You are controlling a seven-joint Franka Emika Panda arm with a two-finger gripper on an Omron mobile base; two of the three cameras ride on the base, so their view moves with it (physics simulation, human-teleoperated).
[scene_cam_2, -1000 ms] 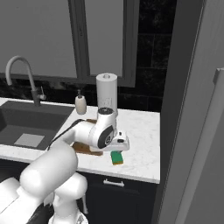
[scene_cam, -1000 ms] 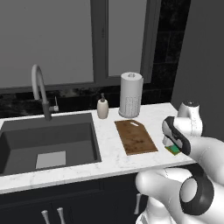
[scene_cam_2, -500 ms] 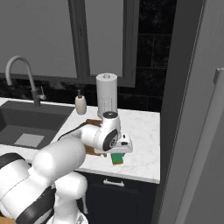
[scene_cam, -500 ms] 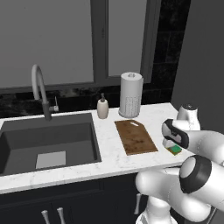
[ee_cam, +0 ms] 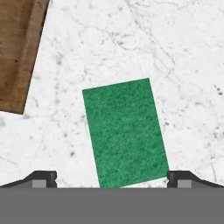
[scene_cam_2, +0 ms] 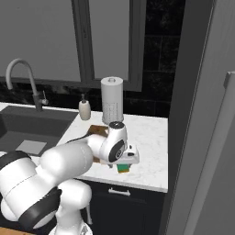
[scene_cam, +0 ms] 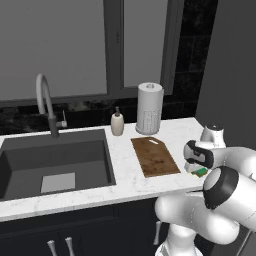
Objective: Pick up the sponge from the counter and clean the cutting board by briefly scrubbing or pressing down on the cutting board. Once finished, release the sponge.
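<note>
Left base view: the white marble table (scene_cam: 125, 187) carries a dark sink (scene_cam: 52, 160) with a curved tap (scene_cam: 46, 102), a soap bottle (scene_cam: 117, 123), a paper-towel roll (scene_cam: 149, 108) and the brown cutting board (scene_cam: 154, 155); the arm's wrist leans over the table's right end, where a corner of the green sponge (scene_cam: 201, 172) shows just beneath the tool (scene_cam: 194, 166), apart from the board's right edge. Right base view: the tool (scene_cam_2: 125, 163) hangs low over the sponge (scene_cam_2: 123, 168), whose green top and yellow underside peek out below the hand, near the table's front edge (scene_cam_2: 137, 181) and beside the cutting board (scene_cam_2: 95, 131), most of which the arm hides. Hand view: looking straight down, the sponge (ee_cam: 125, 131) lies flat on the marble, slightly rotated, with the board's corner (ee_cam: 19, 52) at upper left; the two dark fingertips (ee_cam: 41, 178) stand wide apart, one on either side of the sponge, holding nothing. Judgement: the step in hand appears to be the descent for the pick. Because the sponge sits skewed to the line between the fingertips, closing could catch its corners and twist it or nudge it sideways; closing too high could pinch only the soft top layer and let it slip on the lift; and, with the sponge so near the front edge, a push could send it off the table.
</note>
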